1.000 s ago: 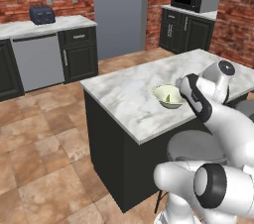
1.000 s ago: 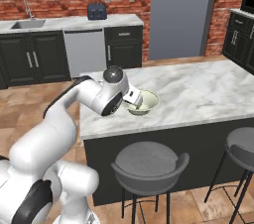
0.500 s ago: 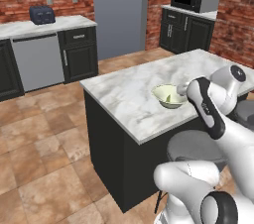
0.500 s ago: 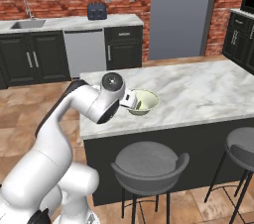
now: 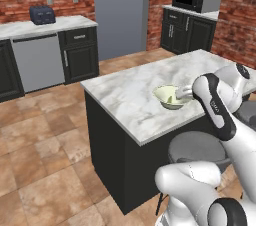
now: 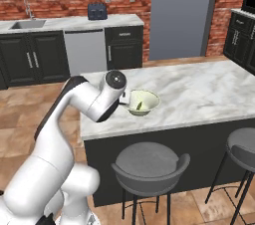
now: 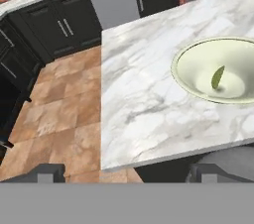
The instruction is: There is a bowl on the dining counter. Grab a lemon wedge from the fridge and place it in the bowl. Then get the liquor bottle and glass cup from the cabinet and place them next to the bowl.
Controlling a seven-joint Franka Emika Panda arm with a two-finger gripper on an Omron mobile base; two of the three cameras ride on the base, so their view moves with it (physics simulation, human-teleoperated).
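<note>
Right now the white arm (image 6: 82, 104) folds back on itself over the near long edge of the dining counter (image 5: 131, 90), its elbow bent sharply and its wrist turned toward the bowl (image 6: 142, 102). In the left base view the forearm runs up from the lower right and hooks over the counter's near edge, the hand end just beside the bowl's rim. In the right base view the hand end sits just to the left of the bowl, close to its rim; whether it touches cannot be told.

From the hand view the gripper (image 7: 126, 172) looks down past the counter's near edge, its two dark finger tips set far apart at the bottom, one low left (image 7: 47, 172) and one low right (image 7: 208, 170), with nothing between them: the jaws are spread wide and hold nothing.

The pale green bowl (image 7: 221, 70) stands upright on the marble top, near the near long edge and away from the corners. Inside it lies the lemon wedge (image 7: 217, 77), a small greenish sliver resting on the bowl's inner slope.

Below the counter's edge stand two grey stools (image 6: 148, 166).
</note>
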